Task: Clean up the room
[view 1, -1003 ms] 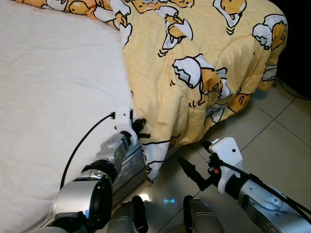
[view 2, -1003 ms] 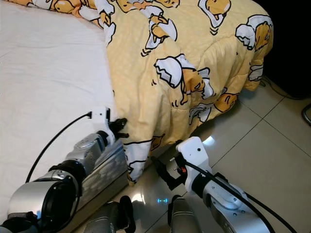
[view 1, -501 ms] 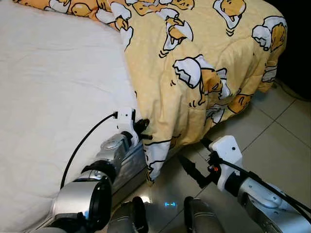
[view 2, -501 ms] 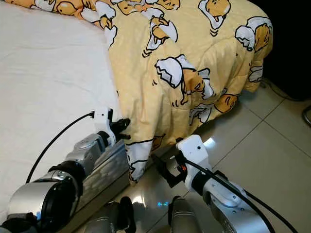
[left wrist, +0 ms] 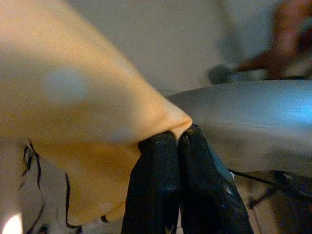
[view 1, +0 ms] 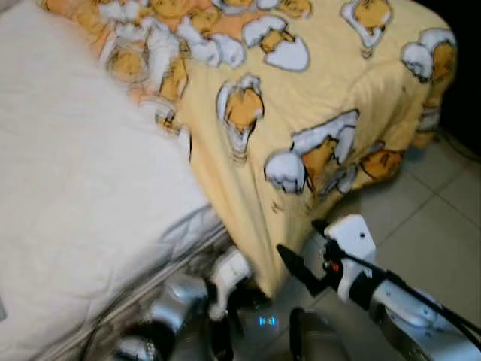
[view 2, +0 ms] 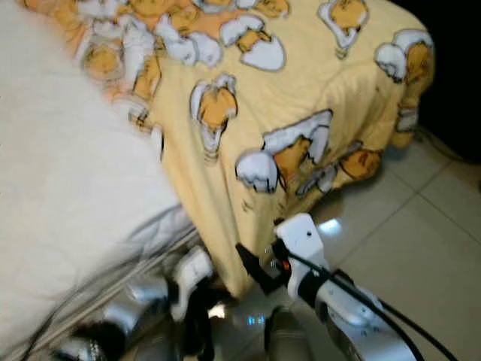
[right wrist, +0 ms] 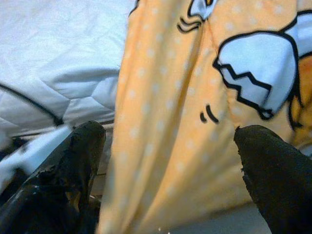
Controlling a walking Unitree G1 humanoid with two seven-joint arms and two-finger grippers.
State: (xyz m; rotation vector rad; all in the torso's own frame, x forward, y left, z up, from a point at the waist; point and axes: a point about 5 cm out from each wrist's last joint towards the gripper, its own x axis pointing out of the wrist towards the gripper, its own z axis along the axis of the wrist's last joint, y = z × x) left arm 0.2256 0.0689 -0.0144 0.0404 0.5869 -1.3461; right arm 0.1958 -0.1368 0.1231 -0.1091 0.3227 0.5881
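Pinching the yellow blanket (left wrist: 87,97), left tool (left wrist: 178,139) fully closed.

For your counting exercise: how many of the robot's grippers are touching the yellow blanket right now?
1. The left gripper, low beside the bed, is shut on the blanket edge. The right gripper is open just in front of the hanging blanket, not touching it.

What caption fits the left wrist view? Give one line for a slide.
Left gripper shut on a pinched fold of the yellow cartoon-print blanket.
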